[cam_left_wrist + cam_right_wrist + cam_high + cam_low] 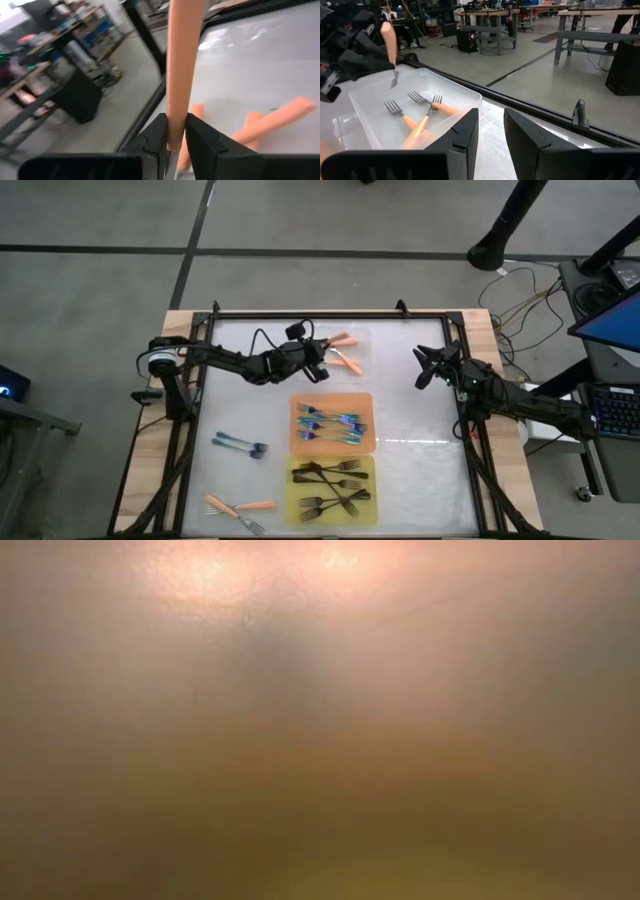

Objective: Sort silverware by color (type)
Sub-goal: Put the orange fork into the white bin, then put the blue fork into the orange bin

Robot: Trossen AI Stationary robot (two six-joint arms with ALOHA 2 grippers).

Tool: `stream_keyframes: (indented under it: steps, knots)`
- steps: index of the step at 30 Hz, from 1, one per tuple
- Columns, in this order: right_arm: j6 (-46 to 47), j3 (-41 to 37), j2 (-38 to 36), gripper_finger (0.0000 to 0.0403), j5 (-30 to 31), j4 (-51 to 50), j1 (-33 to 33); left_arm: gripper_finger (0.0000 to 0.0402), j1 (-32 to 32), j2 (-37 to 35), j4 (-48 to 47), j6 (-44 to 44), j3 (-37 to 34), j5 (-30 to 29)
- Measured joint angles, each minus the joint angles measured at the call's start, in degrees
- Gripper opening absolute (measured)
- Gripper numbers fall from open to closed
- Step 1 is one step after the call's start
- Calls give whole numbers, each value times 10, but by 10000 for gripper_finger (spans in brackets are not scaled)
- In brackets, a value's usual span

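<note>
Left tool (175, 142) grips orange fork (182, 70); release perhaps underway.

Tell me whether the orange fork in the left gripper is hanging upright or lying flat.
Upright. The orange fork hangs tines-down from the left gripper above the clear tray, its handle standing vertical between the fingers.

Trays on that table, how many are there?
3, in one column in the overhead view: a clear tray uppermost, an orange tray in the middle, a yellow tray lowest. None seems hidden.
</note>
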Motion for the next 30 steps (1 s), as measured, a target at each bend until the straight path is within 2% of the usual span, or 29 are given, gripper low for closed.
stream_keyframes:
  steps: [3,5,12,18,23,27,30]
  knots:
    - [0,0,0,84,0,0,0,64,0,0,0,-3,0,39]
    - [0,0,0,84,0,0,0,73,-1,0,0,-3,0,45]
    - [0,0,0,84,0,0,0,98,-2,0,1,-2,0,45]
    - [0,0,0,84,0,0,0,100,-26,-17,20,-1,2,45]
    - [0,0,0,84,0,0,0,100,-92,-58,-22,-14,2,45]
    - [0,0,0,84,0,0,0,100,-181,-79,-44,-79,2,46]
    - [0,0,0,84,0,0,0,100,-254,-82,-101,-103,2,47]
